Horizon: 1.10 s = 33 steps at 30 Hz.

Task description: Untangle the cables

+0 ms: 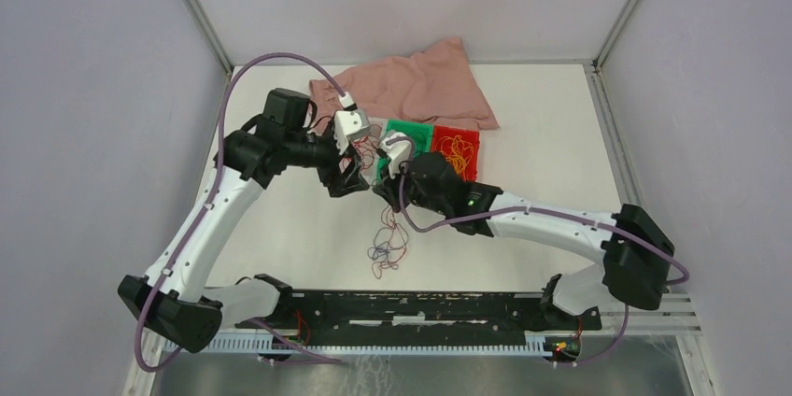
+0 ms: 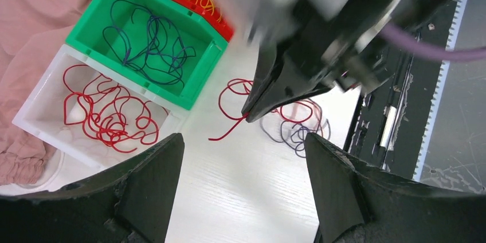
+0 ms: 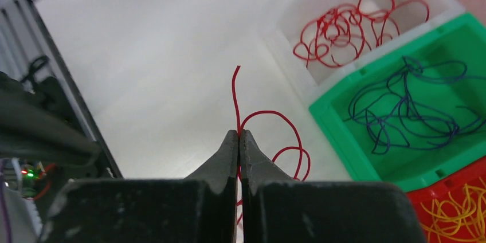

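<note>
Right gripper (image 3: pixel 239 133) pinches red cable (image 3: pixel 234 94), unclear overhead.

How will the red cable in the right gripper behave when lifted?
Probably floppy: the red cable curls loosely past the right gripper. Likely light, being thin. It may drag the tangled pile along.

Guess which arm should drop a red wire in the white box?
Right. The right hand is shut on a red wire near the white box; the left hand is open and empty.
</note>
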Available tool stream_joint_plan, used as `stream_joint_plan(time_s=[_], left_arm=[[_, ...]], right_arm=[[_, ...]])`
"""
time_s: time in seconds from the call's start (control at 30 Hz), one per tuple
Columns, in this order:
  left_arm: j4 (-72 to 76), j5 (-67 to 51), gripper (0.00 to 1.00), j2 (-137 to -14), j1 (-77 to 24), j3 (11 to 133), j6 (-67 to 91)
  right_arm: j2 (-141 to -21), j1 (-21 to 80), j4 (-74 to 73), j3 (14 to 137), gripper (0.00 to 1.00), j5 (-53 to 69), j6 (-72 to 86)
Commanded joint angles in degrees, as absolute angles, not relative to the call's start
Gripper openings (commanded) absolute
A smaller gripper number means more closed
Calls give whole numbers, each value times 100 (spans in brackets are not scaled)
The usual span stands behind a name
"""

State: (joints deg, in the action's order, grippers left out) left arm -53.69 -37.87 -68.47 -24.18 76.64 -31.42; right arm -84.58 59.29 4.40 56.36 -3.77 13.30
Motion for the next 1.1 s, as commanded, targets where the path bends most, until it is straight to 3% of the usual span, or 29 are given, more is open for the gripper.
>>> stream_joint_plan(time_s=[0.0, 0.47, 0.67, 0.83, 1.07], left_arm=[[-5256, -4020, 84, -6549, -2399, 7478, -3320], [-2611, -4460, 81, -4643, -2399, 5410, -889], [-1378, -4351, 77, -4579, -2445, 4777, 209], [-1351, -4361, 76, -4625, -2453, 4780, -427], [-1690, -4075, 55, -4597, -2443, 5582, -1477]], right_arm=[[-7903, 5887, 834, 5654, 0, -115, 1733], [-6977, 5864, 1535, 5757, 0, -595, 3054], [-6909, 5887, 1782, 5731, 1, -796, 3434], [-6758, 5882, 2141, 5615, 0, -478, 3607], [-6298, 5884, 2259, 5315, 1, 157, 3668]])
